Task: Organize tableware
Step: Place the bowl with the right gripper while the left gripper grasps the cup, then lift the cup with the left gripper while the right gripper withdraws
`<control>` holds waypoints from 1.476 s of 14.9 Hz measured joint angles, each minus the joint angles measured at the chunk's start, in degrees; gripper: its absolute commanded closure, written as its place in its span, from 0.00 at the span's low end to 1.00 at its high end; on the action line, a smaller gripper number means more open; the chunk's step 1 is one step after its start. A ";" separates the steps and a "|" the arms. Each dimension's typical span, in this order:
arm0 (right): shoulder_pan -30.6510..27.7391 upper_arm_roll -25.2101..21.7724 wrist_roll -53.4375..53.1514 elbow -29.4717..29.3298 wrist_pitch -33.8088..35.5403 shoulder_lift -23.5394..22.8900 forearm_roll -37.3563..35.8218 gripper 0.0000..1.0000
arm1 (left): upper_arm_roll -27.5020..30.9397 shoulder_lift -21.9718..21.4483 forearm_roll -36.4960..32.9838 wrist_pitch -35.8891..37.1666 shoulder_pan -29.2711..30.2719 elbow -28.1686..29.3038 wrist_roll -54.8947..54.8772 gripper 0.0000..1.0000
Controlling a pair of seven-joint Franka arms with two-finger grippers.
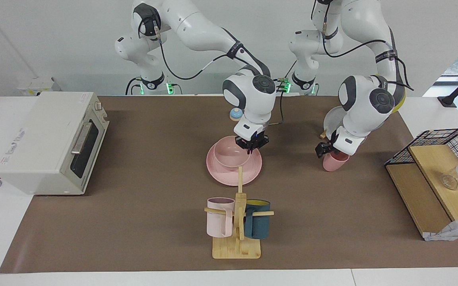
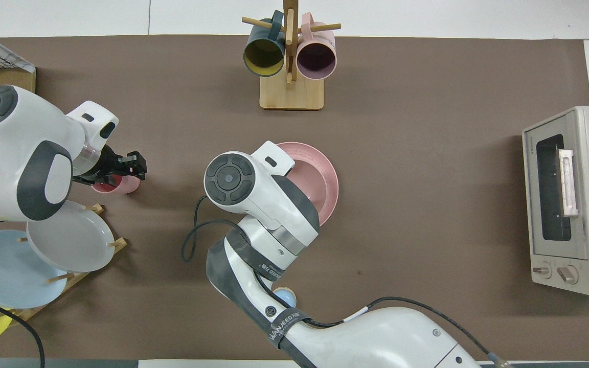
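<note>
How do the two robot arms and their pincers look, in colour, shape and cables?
Both arms are glossy white with rounded segments and dark grey joint caps. A thin black cable runs along each, fastened by black bands with pale lettering. Green lights glow at the bases. The left pincer and the right pincer are small, black and angular, each mounted under a white wrist block.

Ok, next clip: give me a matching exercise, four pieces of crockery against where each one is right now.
1. pink bowl
2. pink cup
3. pale pink mug
4. grey plate

A. hung on the wooden mug tree
B. on the pink plate
C. in the plate rack
D. at the left hand

Pairs: 1-B, 2-D, 3-A, 4-C
</note>
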State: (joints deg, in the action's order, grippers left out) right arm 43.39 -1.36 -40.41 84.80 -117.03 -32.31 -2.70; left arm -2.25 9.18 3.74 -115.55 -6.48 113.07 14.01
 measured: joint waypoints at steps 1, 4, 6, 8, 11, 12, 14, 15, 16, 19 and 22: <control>-0.01 0.00 0.00 0.06 -0.09 0.03 0.00 0.61 | 0.00 -0.06 0.00 0.00 -0.05 0.02 -0.86 1.00; -0.13 -0.01 0.00 0.39 -1.19 -0.04 0.01 0.45 | 0.06 -0.08 0.00 -0.04 -0.05 0.06 -2.99 1.00; -0.30 -0.05 0.00 0.18 -1.28 -0.03 0.01 0.44 | 0.43 -0.51 -0.16 -0.05 0.04 0.06 -3.74 1.00; -0.40 -0.16 0.00 -0.58 -1.26 0.04 0.01 0.44 | 0.57 -0.60 -0.12 -0.10 0.08 0.15 -4.63 1.00; -1.72 -0.50 -0.01 -4.90 3.04 0.83 0.02 0.33 | 0.45 -0.79 -0.14 0.42 -0.01 -0.91 -5.25 1.00; -3.12 -0.57 0.00 -6.28 4.73 1.54 0.02 0.28 | 0.35 -0.89 -0.26 2.06 -0.07 -2.40 -5.44 1.00; -6.84 -0.60 1.45 -7.38 8.68 3.92 0.02 0.10 | 0.25 -1.04 -0.41 7.91 -0.66 -7.70 -5.61 1.00; -8.93 -0.63 3.30 -7.44 11.44 5.29 0.02 0.00 | 0.16 -1.13 -0.40 11.21 -1.36 -10.96 -5.54 1.00; -11.12 -0.65 5.45 -7.43 14.27 6.62 0.03 0.00 | 0.11 -1.16 -0.38 14.58 -2.40 -14.20 -4.89 1.00; -18.79 -0.69 14.36 -7.03 21.49 10.73 0.10 0.00 | -0.08 0.16 0.57 22.64 -7.89 -23.50 2.96 1.00; -25.43 -0.73 22.94 -6.74 26.76 14.85 0.28 0.00 | -0.35 3.55 2.62 24.10 -14.89 -29.58 12.74 1.00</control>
State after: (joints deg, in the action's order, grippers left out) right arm 17.95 -2.09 -17.47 78.06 -90.27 -17.46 -2.43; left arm -2.60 12.73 6.36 -91.45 -21.37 83.49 26.74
